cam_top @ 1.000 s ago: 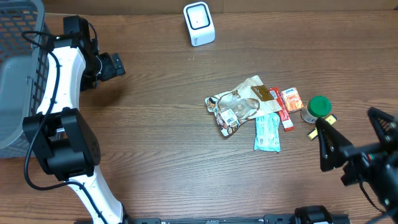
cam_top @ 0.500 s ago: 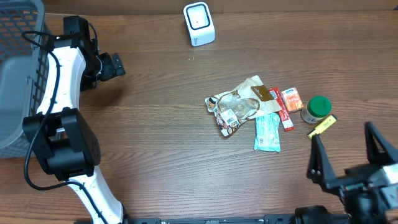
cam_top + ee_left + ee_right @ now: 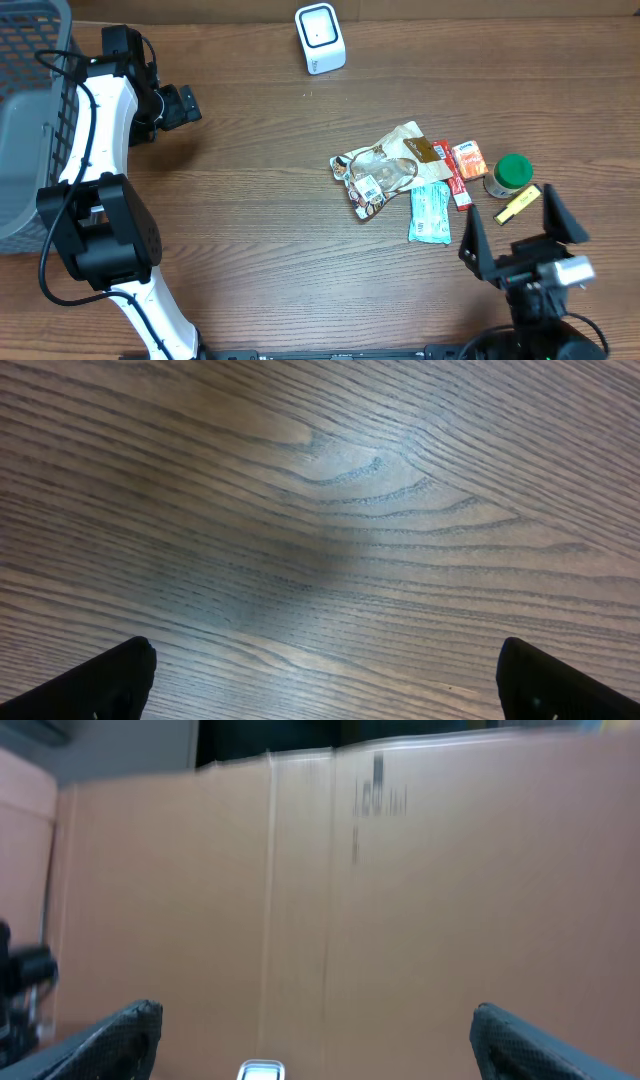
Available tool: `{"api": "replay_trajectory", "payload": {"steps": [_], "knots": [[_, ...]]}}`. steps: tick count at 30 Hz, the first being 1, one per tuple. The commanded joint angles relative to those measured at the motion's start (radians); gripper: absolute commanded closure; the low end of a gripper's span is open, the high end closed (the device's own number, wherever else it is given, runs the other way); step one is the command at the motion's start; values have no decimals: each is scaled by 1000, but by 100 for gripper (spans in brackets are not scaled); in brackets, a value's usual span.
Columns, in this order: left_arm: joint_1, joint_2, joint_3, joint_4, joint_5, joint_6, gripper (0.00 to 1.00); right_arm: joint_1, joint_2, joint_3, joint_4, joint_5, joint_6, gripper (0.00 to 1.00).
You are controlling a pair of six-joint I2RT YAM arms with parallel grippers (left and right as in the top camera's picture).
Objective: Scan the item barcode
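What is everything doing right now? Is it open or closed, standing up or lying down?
left gripper: jaws open, holding nothing.
right gripper: jaws open, holding nothing.
green-lidded jar: standing up, lid on.
snack bag: lying flat, crinkled.
teal packet: lying flat.
white scanner: standing up.
grey basket: standing, open top.

My left gripper (image 3: 186, 104) hangs open over the far left of the table (image 3: 250, 230); my right gripper (image 3: 512, 235) gapes wide near its front edge.
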Motion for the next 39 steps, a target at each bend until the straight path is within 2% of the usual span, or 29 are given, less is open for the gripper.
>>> {"api": "replay_trajectory", "payload": {"steps": [1,11,25,39], "knots": [[-2,-42,20,1,-3,11,0,-1,-11,-62,31,-5,4,0],[-2,-42,20,1,-3,11,0,-1,-11,-212,62,-3,3,0],[-2,-42,20,1,-3,11,0,-1,-11,-211,-291,-8,3,0],[-2,-42,19,1,-3,11,0,-1,-11,-210,-298,-8,3,0]]}}
